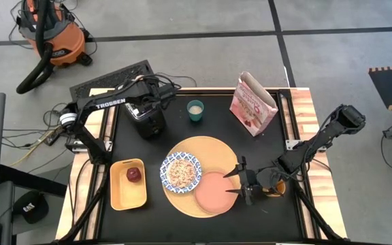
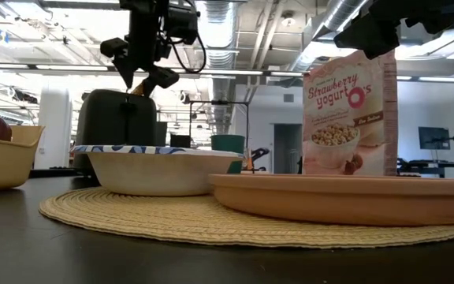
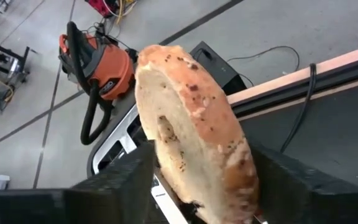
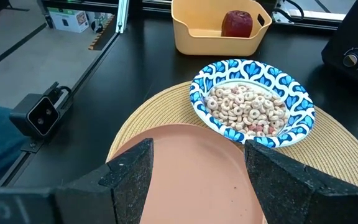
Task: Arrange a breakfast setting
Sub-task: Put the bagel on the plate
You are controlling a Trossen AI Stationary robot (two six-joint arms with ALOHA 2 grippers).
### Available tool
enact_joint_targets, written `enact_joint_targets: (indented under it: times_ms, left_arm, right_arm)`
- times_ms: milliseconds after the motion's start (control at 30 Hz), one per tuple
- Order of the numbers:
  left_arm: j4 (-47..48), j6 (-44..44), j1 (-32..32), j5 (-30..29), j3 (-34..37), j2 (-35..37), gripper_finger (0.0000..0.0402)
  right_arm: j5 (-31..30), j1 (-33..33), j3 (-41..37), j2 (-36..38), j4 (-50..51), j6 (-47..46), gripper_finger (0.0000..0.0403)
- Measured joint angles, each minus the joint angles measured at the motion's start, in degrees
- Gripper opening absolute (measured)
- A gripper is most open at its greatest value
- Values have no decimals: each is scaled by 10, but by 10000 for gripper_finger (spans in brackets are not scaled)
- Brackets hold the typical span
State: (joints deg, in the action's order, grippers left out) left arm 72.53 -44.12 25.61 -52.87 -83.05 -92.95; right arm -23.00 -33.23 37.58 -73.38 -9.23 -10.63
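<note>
Bowl (image 4: 252,102) holds cereal rings on the board (image 1: 218,147); apple (image 1: 134,173) sits in the tray (image 1: 118,192) near the tabletop's front-left corner. Left gripper (image 3: 197,186) pinches the bagel (image 3: 191,130) above the toaster (image 1: 148,122), seen close only from its wrist; right gripper (image 1: 240,180), fingers spread, empty, straddles the plate (image 1: 213,192).

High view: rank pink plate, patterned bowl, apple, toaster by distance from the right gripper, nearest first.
Measured from the right gripper, open at the plate's right edge:
1. Pink plate: right beside the fingertips, on the tan board.
2. Patterned bowl: on the board's left part.
3. Apple: in the yellow tray, left of the board.
4. Toaster: far left corner. Apple and toaster are nearly level; too close to call.
</note>
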Motion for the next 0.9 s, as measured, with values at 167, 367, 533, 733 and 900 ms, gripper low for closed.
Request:
enact_joint_targets:
  times_ms: [167,367,533,733,900]
  left_arm:
    - [0,2,0,1,0,0,131]
    - [2,17,-11,-7,0,0,43]
    - [18,29,-20,-15,-8,0,42]
    - [60,34,-36,-21,-54,0,69]
    - [81,48,-68,-8,-108,0,66]
  right_arm:
    - [0,0,0,0,0,0,279]
    - [0,0,0,0,-3,0,279]
    - [0,0,0,0,-3,0,279]
    - [0,0,0,0,-3,0,279]
    - [0,0,0,0,-3,0,279]
